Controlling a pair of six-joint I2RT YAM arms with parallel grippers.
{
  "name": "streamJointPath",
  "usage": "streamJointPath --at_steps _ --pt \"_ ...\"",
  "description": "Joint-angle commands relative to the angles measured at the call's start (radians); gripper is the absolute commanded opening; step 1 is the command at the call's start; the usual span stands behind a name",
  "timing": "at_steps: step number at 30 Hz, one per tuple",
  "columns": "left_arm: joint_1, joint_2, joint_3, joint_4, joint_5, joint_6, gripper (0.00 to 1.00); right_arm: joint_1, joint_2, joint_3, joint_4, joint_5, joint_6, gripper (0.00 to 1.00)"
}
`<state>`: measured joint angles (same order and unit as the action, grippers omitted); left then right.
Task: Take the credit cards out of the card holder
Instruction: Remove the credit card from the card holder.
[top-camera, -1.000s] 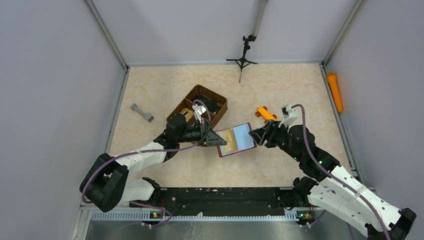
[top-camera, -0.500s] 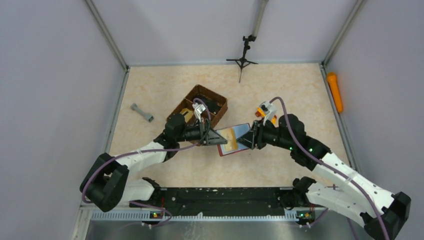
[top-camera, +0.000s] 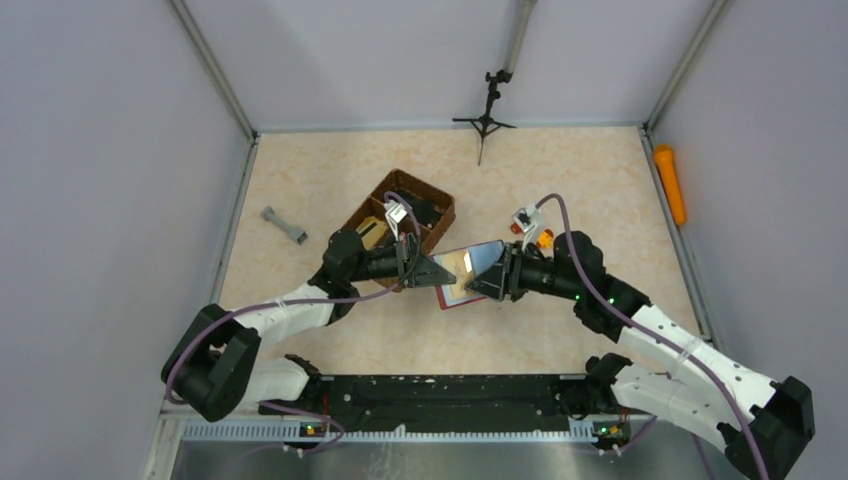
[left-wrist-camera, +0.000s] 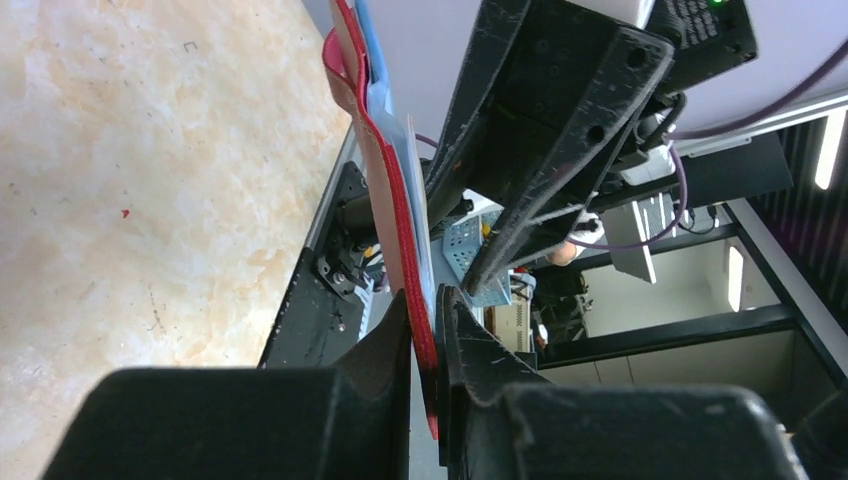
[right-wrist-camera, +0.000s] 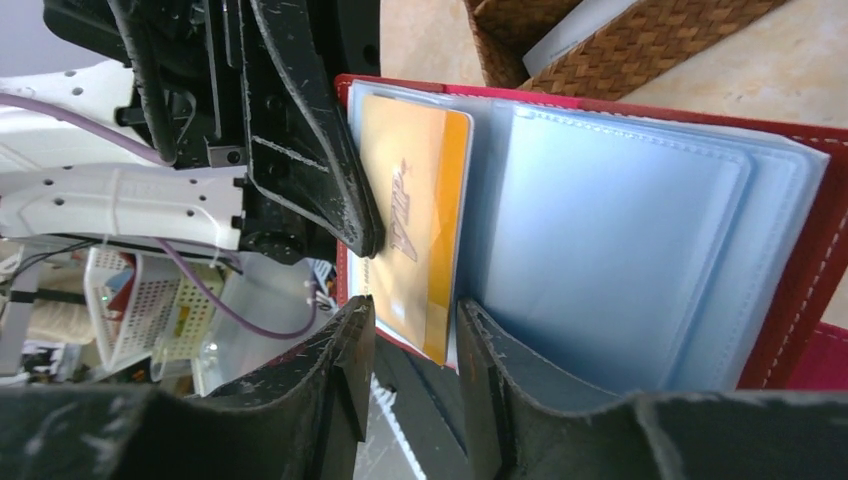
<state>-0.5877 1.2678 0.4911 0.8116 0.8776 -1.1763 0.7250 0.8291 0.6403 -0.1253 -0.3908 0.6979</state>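
My left gripper (top-camera: 437, 272) is shut on the left edge of the dark red card holder (top-camera: 462, 272) and holds it open and tilted above the table. In the left wrist view the red edge (left-wrist-camera: 385, 180) runs up from between my shut jaws (left-wrist-camera: 428, 345). My right gripper (top-camera: 490, 276) is open at the holder's near edge. In the right wrist view its jaws (right-wrist-camera: 412, 345) stand apart around the lower corner of an orange-tan credit card (right-wrist-camera: 415, 215), which sits in a clear bluish sleeve (right-wrist-camera: 610, 250) of the holder (right-wrist-camera: 800, 300). I see no other cards.
A brown woven basket (top-camera: 400, 208) stands just behind the left gripper. A grey dumbbell-shaped piece (top-camera: 284, 225) lies at the left. An orange toy (top-camera: 542, 238) sits behind the right arm. An orange cylinder (top-camera: 670, 183) lies against the right wall. A small tripod (top-camera: 487, 112) stands at the back.
My right gripper has moved left from beside the holder onto its open face and near edge. The left gripper has kept its hold and lifted the holder slightly.
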Motion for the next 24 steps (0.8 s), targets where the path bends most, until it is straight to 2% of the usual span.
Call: streamJointPath --at_steps 1,7,13,14,16,19,20,24 --pt "0.003 -0.027 -0.012 0.171 0.036 -0.049 0.00 -0.040 -0.021 -0.042 0.109 -0.061 0.080 0.34" --pt "0.003 -0.024 -0.029 0.244 0.043 -0.081 0.00 -0.090 -0.052 -0.145 0.365 -0.153 0.250 0.12" --pt "0.004 0.009 -0.035 0.327 0.048 -0.127 0.00 -0.093 -0.051 -0.210 0.579 -0.174 0.377 0.06" --pt "0.004 0.016 -0.035 0.344 0.051 -0.138 0.00 -0.094 -0.057 -0.214 0.595 -0.172 0.383 0.00" --pt "0.003 0.027 -0.035 0.370 0.054 -0.156 0.04 -0.097 -0.076 -0.221 0.597 -0.160 0.386 0.00" --pt "0.003 0.032 -0.040 0.382 0.051 -0.164 0.24 -0.110 -0.112 -0.224 0.541 -0.128 0.374 0.00" --pt "0.006 0.033 -0.041 0.383 0.048 -0.163 0.27 -0.116 -0.121 -0.223 0.525 -0.121 0.370 0.00" --pt "0.008 0.031 -0.043 0.388 0.047 -0.164 0.26 -0.125 -0.127 -0.220 0.498 -0.123 0.366 0.00"
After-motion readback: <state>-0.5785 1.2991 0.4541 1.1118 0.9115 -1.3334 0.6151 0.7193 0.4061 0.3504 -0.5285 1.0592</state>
